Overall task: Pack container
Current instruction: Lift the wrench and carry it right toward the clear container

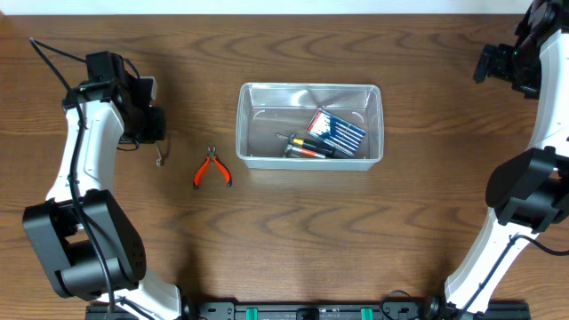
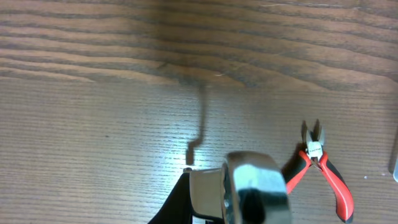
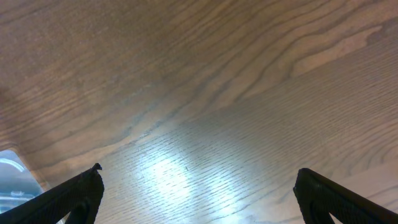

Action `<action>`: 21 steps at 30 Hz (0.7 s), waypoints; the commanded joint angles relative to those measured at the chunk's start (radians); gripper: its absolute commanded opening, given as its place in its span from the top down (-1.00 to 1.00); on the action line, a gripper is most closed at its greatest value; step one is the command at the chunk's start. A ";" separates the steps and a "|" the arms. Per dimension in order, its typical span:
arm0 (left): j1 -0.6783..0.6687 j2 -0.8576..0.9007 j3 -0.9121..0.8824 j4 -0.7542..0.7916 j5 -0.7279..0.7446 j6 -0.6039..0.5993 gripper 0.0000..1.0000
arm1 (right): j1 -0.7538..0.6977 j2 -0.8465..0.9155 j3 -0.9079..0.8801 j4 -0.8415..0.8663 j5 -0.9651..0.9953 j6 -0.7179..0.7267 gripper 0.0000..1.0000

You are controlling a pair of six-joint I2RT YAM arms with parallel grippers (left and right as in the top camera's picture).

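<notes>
Overhead reference, 12 o'clock being the far edge. Nearest on the wooden surface lie the pliers, with red and black handles spread and the nose pointing to 12 o'clock; they sit at about 8 o'clock from the container and apart from it. At 10 o'clock from the pliers is the left end effector, closed on a small shiny metal tool that juts out toward 6 o'clock. In the left wrist view this metal tool fills the lower centre, too blurred to identify, with the pliers at its 3 o'clock on the bare wood. The container, clear plastic with rounded corners, rests flat near the middle of the surface, long side running 9 to 3 o'clock. Inside it, a blue and white pack lies tilted in the right half, and slim hand tools, one with an orange handle, lie along the near wall. Farthest, at 2 o'clock from the container and well apart, the right end effector is wide open. The right wrist view confirms this, with nothing between the fingers of the right end effector, wood below, and a corner of the container at the left edge.
</notes>
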 commanded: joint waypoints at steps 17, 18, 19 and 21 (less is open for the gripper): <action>-0.097 -0.011 0.020 0.002 0.014 -0.010 0.88 | -0.005 -0.005 -0.001 0.000 0.008 0.010 -0.98; -0.100 -0.011 0.020 0.002 0.014 -0.010 0.88 | -0.005 -0.005 -0.001 0.000 0.008 0.010 -0.98; -0.103 -0.011 0.020 0.002 0.014 -0.010 0.88 | -0.005 -0.005 -0.001 0.000 0.008 0.010 -0.98; -0.106 -0.011 0.020 0.002 0.014 -0.010 0.88 | -0.005 -0.005 -0.001 0.000 0.008 0.010 -0.99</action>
